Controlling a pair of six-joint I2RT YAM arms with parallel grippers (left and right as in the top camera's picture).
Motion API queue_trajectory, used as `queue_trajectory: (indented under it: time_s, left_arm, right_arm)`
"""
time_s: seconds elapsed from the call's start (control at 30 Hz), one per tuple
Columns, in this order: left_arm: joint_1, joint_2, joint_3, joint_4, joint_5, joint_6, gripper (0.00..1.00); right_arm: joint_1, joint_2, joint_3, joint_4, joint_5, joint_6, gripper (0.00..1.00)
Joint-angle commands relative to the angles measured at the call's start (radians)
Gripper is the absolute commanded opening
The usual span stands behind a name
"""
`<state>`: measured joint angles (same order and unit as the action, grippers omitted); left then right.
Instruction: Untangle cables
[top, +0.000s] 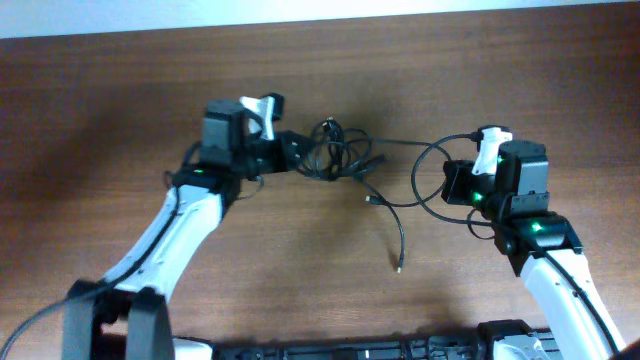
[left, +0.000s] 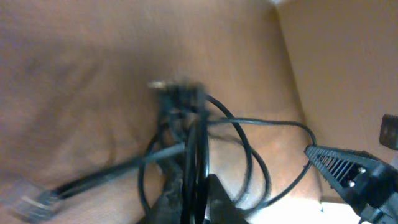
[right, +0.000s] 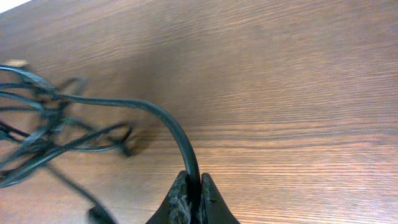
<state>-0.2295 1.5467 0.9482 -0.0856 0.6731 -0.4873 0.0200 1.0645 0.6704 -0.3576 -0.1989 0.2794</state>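
A tangle of thin black cables (top: 333, 152) hangs above the wooden table between my two arms. My left gripper (top: 296, 152) is at the tangle's left side, slightly open around several strands of it (left: 198, 155). One cable runs right from the tangle in a loop (top: 428, 175) to my right gripper (top: 452, 186), which is shut on that cable (right: 186, 152). A loose cable end with a small plug (top: 399, 266) trails toward the front. The tangle shows blurred at the left of the right wrist view (right: 37, 118).
The wooden table (top: 100, 120) fills the view. A flat connector (left: 31, 200) lies at the lower left of the left wrist view. The right arm's finger (left: 348, 171) shows at that view's right edge.
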Motion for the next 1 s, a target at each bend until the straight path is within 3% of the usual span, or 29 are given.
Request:
queue_trajectory:
  time_s: [0.0,0.13,0.23,0.3,0.4,0.53,0.63,0.73,0.97]
  left_arm:
    - [0.092,-0.123,0.003,-0.006,-0.017,0.086,0.34]
    - [0.129,-0.175,0.003,-0.047,-0.015,0.085,0.36]
    - [0.071,-0.146,0.003,-0.125,-0.016,0.097,0.52]
    - [0.018,-0.113,0.003,-0.126,-0.019,0.128,0.57]
    - [-0.05,-0.039,0.003,-0.082,-0.026,0.13,0.69]
    - [-0.096,0.089,0.003,0.065,-0.027,0.13,0.79]
    - [-0.12,0.182,0.003,0.193,-0.078,0.13,0.8]
    - [-0.133,0.249,0.003,0.208,-0.187,0.13,0.81]
    - [-0.229,0.273,0.003,0.233,-0.029,0.13,0.68]
  right_arm:
    - [-0.009,-0.024,0.009,0.001,0.106,-0.008,0.04]
    - [-0.008,-0.024,0.009,-0.002,0.085,-0.008,0.04]
    - [-0.008,-0.024,0.009,0.021,-0.06,-0.008,0.04]
    - [-0.008,-0.024,0.009,0.062,-0.196,-0.01,0.04]
    - [-0.008,-0.024,0.009,0.161,-0.433,-0.02,0.04]
    - [-0.008,-0.024,0.009,0.19,-0.467,-0.019,0.04]
    - [-0.008,-0.024,0.009,0.19,-0.467,-0.019,0.04]
    - [-0.008,-0.024,0.009,0.19,-0.467,-0.019,0.04]
    - [-0.008,-0.024,0.009,0.16,-0.417,-0.019,0.04]
